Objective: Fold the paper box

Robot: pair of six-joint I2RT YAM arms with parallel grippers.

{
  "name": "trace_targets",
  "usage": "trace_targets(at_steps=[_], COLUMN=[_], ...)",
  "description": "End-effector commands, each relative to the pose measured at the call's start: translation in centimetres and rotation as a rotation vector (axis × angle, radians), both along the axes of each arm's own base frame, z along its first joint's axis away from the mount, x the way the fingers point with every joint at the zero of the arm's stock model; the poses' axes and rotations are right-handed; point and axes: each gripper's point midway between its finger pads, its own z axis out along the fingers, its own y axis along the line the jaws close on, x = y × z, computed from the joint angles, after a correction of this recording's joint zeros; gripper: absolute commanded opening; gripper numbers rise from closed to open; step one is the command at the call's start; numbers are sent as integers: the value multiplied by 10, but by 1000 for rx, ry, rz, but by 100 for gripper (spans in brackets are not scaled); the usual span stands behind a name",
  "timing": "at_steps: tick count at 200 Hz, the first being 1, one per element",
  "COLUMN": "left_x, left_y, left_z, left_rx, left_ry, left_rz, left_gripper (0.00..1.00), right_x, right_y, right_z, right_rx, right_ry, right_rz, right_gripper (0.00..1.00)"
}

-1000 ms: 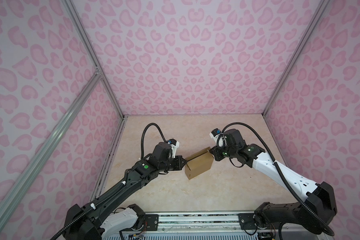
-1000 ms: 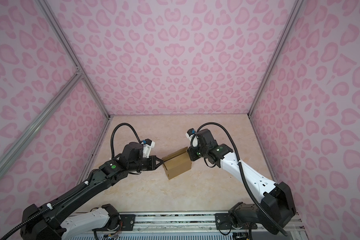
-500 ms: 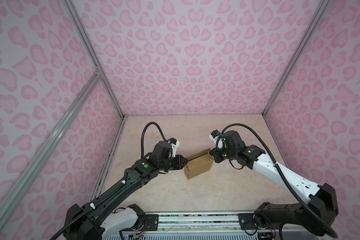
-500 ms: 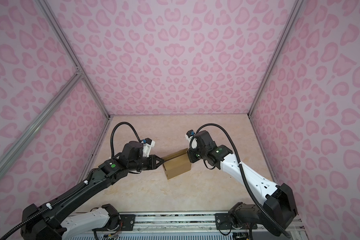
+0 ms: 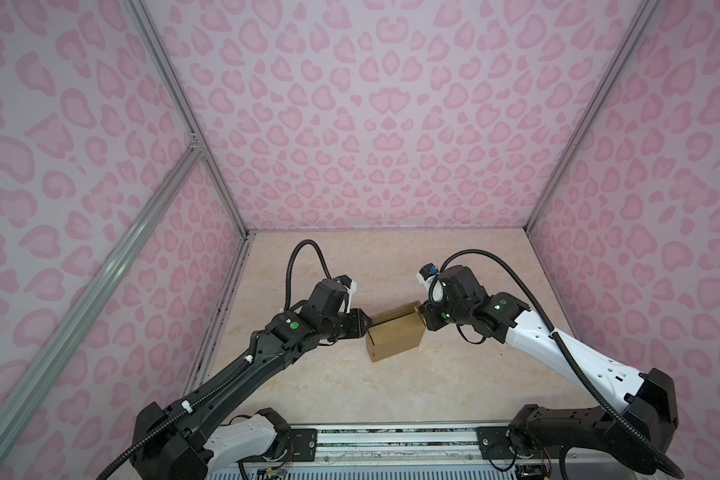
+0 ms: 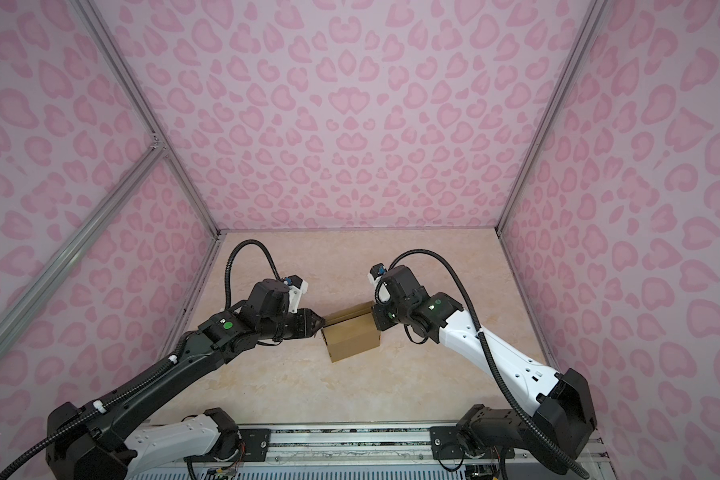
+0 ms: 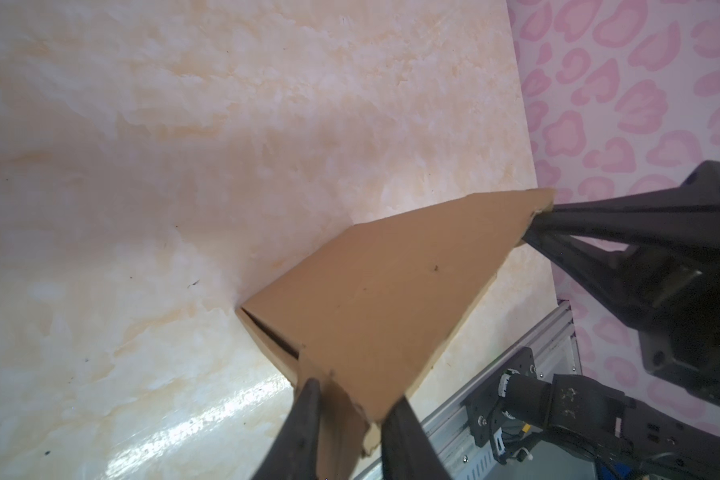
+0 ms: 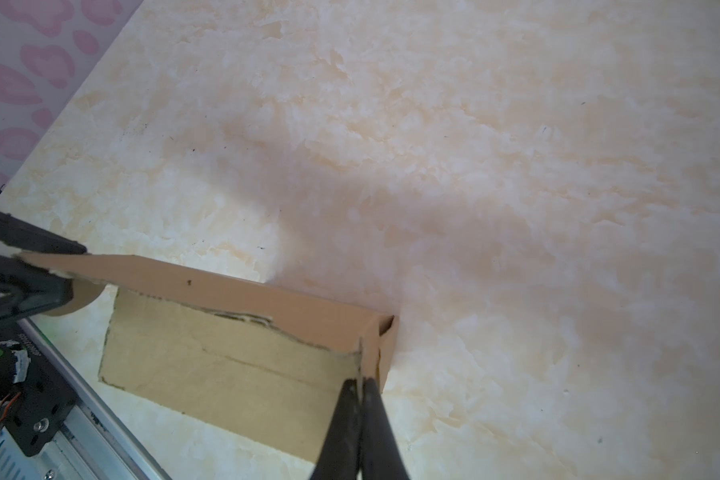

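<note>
Right wrist view: the right gripper (image 8: 360, 388) was clenched on a thin upright wall edge of the paper box (image 8: 233, 365), which hung above the tabletop (image 8: 495, 166) directly ahead of its fingertips, spanning the gap to the other arm. The left gripper (image 7: 354, 415) stood with jaws parted astride the opposite corner, not visibly pinching it. The kraft board was probably light, stiff across panels but easily creased, and best taken at wall edges.

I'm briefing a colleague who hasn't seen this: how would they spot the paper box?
Inside the pink-patterned enclosure, find the pale marbled table. Near its middle, between the left pincer and right pincer, is the paper box. It is the only plain brown cardboard thing.
</note>
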Motion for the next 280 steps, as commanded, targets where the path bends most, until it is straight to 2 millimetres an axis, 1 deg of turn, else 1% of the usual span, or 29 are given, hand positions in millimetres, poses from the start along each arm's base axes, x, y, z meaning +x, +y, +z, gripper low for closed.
trace_targets(at_steps=[1, 41, 71, 116, 148, 196, 227, 280], left_x=[0, -5, -6, -5, -5, -9, -12, -17], left_y=[11, 7, 10, 11, 10, 7, 5, -1], left_z=[-2, -4, -3, -8, -10, -14, -15, -16], left_rx=[65, 72, 90, 126, 127, 119, 109, 84], left_ry=[-13, 0, 0, 18, 26, 51, 62, 89], left_rz=[23, 6, 6, 2, 5, 12, 15, 21], left_gripper=[29, 28, 27, 20, 15, 8, 6, 4], right_x=[-2, -7, -11, -16, -19, -26, -32, -36], right_y=[-5, -3, -1, 0, 2, 5, 7, 6], right_z=[0, -3, -2, -6, -5, -10, -11, -11], right_rx=[-4, -11, -7, -20, -20, -30, -42, -46], right_ry=[7, 16, 18, 35, 38, 55, 59, 60], right_rz=[-58, -84, -94, -115, -112, -124, -125, -136], right_gripper=[6, 6, 6, 6, 6, 6, 6, 6])
